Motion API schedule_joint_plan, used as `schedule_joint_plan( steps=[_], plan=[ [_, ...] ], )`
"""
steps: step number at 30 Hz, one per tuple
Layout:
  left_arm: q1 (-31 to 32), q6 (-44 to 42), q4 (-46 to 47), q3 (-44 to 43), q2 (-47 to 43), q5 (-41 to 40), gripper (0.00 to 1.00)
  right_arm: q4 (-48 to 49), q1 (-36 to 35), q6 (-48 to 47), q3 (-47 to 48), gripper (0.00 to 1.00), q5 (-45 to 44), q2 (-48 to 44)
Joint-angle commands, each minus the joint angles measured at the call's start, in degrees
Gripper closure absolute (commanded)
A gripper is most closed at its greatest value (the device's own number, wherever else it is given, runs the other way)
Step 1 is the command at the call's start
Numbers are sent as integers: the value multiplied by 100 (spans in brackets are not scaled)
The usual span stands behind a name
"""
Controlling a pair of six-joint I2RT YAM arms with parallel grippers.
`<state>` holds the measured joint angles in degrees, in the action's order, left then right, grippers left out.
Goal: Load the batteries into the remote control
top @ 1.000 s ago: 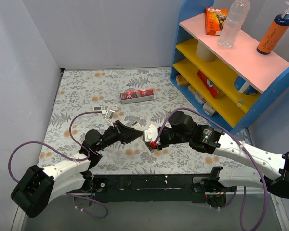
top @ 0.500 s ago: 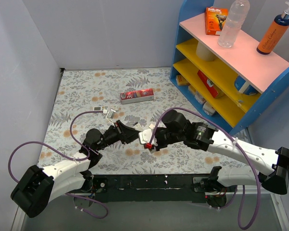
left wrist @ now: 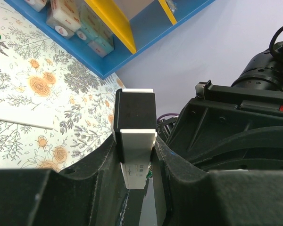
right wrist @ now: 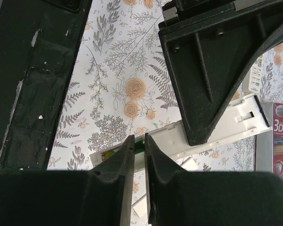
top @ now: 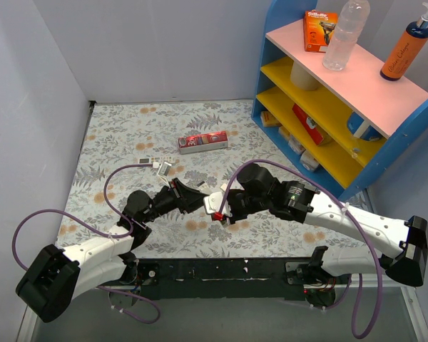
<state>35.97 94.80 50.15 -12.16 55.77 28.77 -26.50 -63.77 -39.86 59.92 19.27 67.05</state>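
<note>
Top: right gripper (top: pixel 218 208) faced left gripper (top: pixel 195 197) tip to tip.

Left wrist: left claw was clamped on remote control (left wrist: pixel 135 141), held clear of table (left wrist: pixel 33 84).

Right wrist: right jaws had narrowed. Green battery (right wrist: pixel 140 147) sat between tips at remote's open end; gripped or not, couldn't tell. Insertion seemingly under way.

"3D" on the red carton (right wrist: pixel 273 141); possibly "Gillette" on the orange pack (top: pixel 319 32).
</note>
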Motion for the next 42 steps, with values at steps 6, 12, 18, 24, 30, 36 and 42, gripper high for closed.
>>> schedule_joint_plan(
  steps=[6, 12, 18, 24, 30, 36, 42],
  plan=[
    [7, 257, 662, -58, -145, 84, 100, 57, 5, 101, -59, 82, 16, 19],
    [16, 556, 1330, 118, -136, 58, 100, 171, 5, 224, -305, 83, -10, -69],
    [7, 697, 1796, 223, -189, 67, 100, 443, 84, 338, -683, 83, -46, -253],
    [7, 759, 1849, 241, -295, -3, 100, 909, 163, 619, -1078, 83, -54, -490],
    [7, 855, 1814, 302, -286, -100, 100, 1498, 189, 804, -1447, 83, -177, -719],
    [16, 996, 1832, 355, -268, -232, 100, 2104, 189, 944, -1791, 77, -213, -868],
    [16, 1022, 1594, 425, -242, -381, 100, 2588, 189, 1252, -1879, 69, 42, -965]
  ],
)
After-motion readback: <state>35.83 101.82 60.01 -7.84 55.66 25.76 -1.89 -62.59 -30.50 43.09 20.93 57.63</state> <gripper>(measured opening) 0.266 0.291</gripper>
